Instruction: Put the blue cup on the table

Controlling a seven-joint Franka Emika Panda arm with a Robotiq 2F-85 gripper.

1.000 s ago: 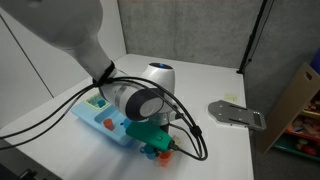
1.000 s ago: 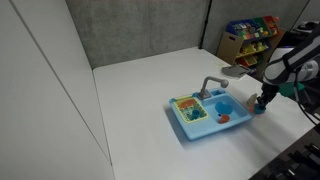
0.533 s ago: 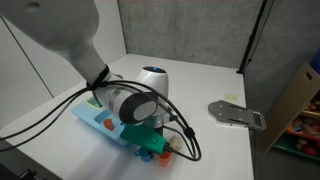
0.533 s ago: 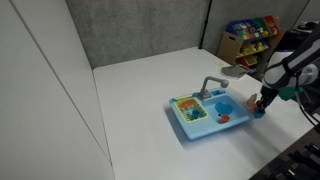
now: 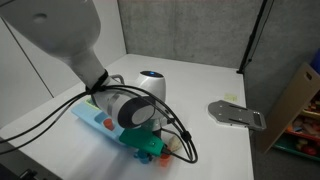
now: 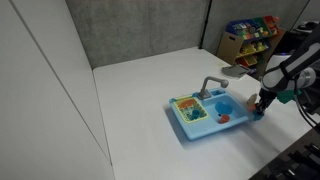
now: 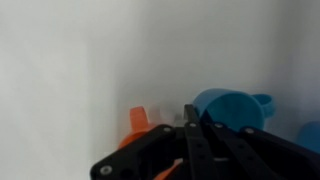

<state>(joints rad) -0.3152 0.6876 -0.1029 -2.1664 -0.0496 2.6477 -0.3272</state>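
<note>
The white bench (image 6: 130, 95) lies bare under the hand, which hangs just beside the light-blue toy sink (image 6: 188, 128), right of centre in an exterior view. That sink is the largest risk. It looks like light plastic, and the arm's looped cables (image 5: 186, 138) hang close to it, so a swing of the wrist could drag or shove it across the bench. The grey flat device (image 5: 238, 113), at the right of the frame, sits well apart and looks safe.

In the wrist view the blue cup (image 7: 230, 108) sits right of centre over white surface, its handle pointing right. The hand (image 7: 188, 120) has its 2 fingers pressed together at the cup's left rim, seemingly pinching only the thin wall. I judge that grip slight: a jolt could make the cup pivot or slip out.

Whether the cup's base touches the bench cannot be told. Let go too high, a cup this small and round would likely bounce, tip and roll. 1 orange thing (image 7: 138, 122) lies just left of the fingers. I cannot tell what it is, and lowering could knock it.
</note>
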